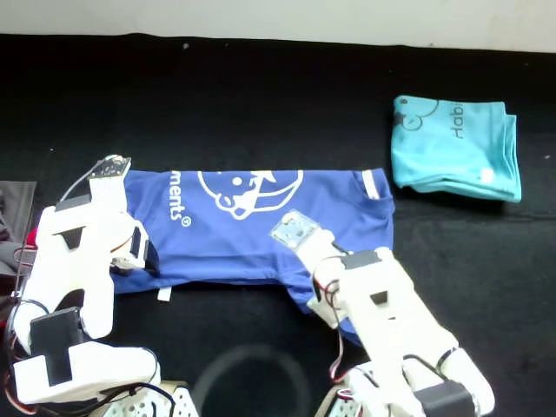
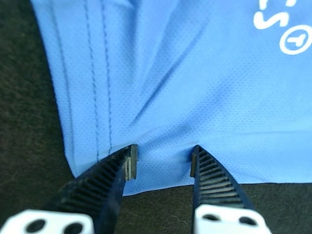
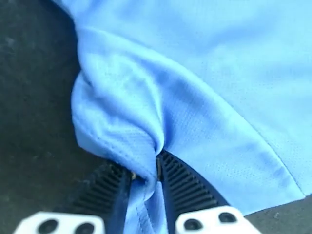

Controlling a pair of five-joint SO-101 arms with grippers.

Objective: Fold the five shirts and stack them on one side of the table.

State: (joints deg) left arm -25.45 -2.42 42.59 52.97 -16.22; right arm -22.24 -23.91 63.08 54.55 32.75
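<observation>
A blue shirt [image 1: 217,239] with white print lies spread across the middle of the black table. At its left end, near the stitched hem, my left gripper [image 2: 162,163] stands open with both fingertips resting on the blue cloth [image 2: 195,97]. The left arm [image 1: 82,252] covers that end of the shirt in the high view. My right gripper [image 3: 146,173] is shut on a bunched fold of the blue shirt [image 3: 209,73] at its near edge. That spot lies under the right arm [image 1: 373,295] in the high view. A folded teal shirt [image 1: 456,148] lies at the back right.
A heap of grey and red cloth [image 1: 13,221] shows at the table's far left edge. Bare black tabletop [image 1: 261,95] runs along the back, and more lies between the two arm bases at the front.
</observation>
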